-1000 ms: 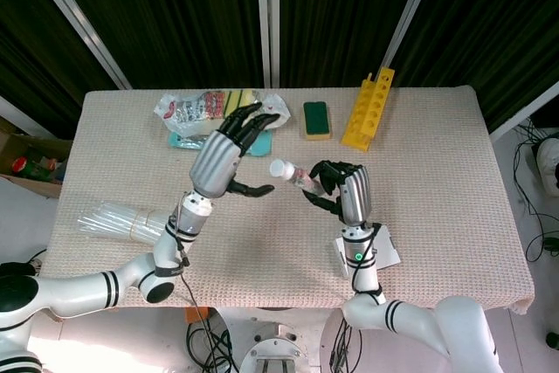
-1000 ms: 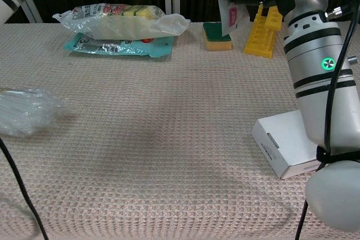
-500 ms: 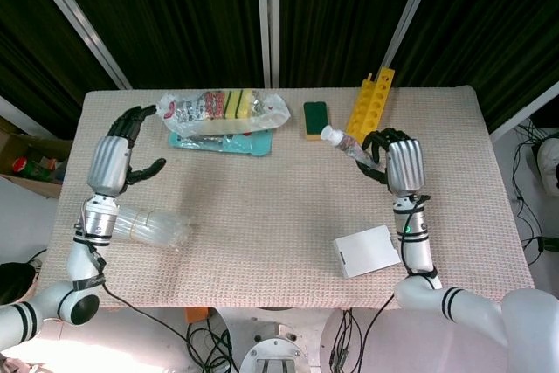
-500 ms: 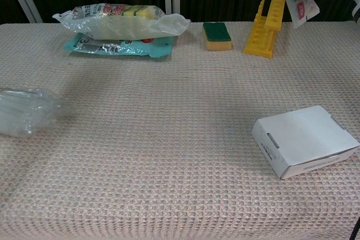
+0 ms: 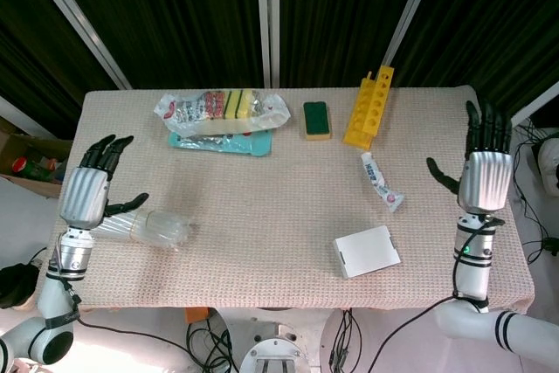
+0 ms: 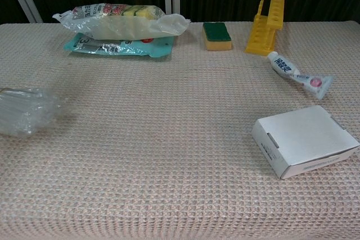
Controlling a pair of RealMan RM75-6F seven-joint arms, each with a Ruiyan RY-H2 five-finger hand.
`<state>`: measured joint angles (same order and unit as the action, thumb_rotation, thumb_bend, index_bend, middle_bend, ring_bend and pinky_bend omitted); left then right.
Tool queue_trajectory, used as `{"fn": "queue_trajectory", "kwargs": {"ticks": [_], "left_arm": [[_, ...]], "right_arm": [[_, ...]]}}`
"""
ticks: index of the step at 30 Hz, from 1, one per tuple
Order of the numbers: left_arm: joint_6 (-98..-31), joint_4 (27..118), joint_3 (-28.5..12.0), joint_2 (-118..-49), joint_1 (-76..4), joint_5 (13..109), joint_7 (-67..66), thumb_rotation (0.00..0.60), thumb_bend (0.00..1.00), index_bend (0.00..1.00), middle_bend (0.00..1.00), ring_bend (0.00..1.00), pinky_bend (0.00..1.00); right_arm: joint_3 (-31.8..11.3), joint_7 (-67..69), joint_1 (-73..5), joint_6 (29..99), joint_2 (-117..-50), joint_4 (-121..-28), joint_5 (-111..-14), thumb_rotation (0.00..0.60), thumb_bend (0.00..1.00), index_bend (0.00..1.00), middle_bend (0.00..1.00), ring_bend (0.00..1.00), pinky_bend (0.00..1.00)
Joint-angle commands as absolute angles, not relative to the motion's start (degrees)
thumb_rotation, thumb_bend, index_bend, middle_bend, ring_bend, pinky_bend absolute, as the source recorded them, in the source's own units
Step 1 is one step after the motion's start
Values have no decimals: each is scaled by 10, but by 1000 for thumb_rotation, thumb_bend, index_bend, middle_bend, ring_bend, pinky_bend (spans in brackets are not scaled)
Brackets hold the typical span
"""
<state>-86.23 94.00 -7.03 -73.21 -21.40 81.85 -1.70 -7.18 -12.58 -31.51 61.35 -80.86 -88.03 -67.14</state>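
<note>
Both hands, left (image 5: 86, 196) and right (image 5: 483, 177), empty; tube (image 5: 380, 182) on table (image 5: 262, 216).

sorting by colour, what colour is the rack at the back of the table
Yellow. The rack shows best in the chest view, standing beside the green-topped sponge.

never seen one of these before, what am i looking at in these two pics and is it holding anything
This is a two-armed robot at a table covered with a woven cloth. One picture looks down from its head; the other looks across the table from its chest.

The left hand and the right hand show only in the head view. Both are open and hold nothing.

On the table lie a white box, a small tube, a yellow rack, a green and yellow sponge, a clear bag of sponges on a teal packet, and a clear plastic bundle beside the left hand.
</note>
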Motion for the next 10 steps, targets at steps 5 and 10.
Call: {"fn": "queue_trajectory", "kwargs": {"ticks": [5, 10], "left_arm": [[-924, 953, -4, -727, -132, 849, -98, 0, 0, 100, 146, 91, 155], [-927, 957, 10, -727, -107, 845, -111, 0, 0, 100, 145, 90, 154]], "right_arm": [[9, -163, -128, 845, -739, -929, -693, 600, 0, 0, 0, 0, 0], [17, -100, -79, 887, -750, -890, -716, 600, 0, 0, 0, 0, 0]]}}
